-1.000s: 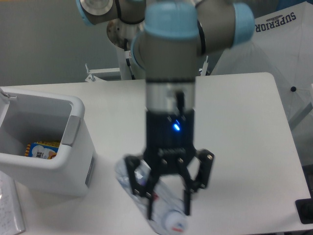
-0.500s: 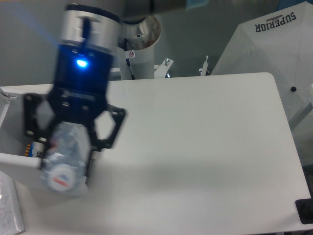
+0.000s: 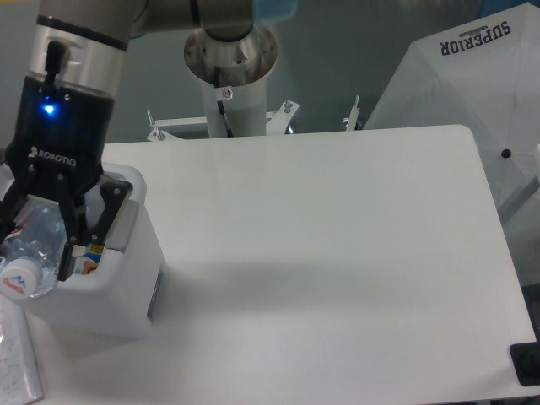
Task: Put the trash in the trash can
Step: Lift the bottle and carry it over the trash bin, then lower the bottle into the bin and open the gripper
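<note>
Camera: white table, grey wall, white tarp.

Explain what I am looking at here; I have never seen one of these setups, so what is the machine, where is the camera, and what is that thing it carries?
This is one fixed camera looking down at a white table from the front. The grey and blue machine is a robot arm, mounted behind the table. At its end hangs a black two-finger gripper, a clamp that acts as its hand. The fingers are shut on a clear plastic bottle with a white cap, held over the open top of the white trash can at the table's left. Something blue and orange already lies inside the can. Papers show at the bottom left corner, and a white umbrella stands off to the right.
</note>
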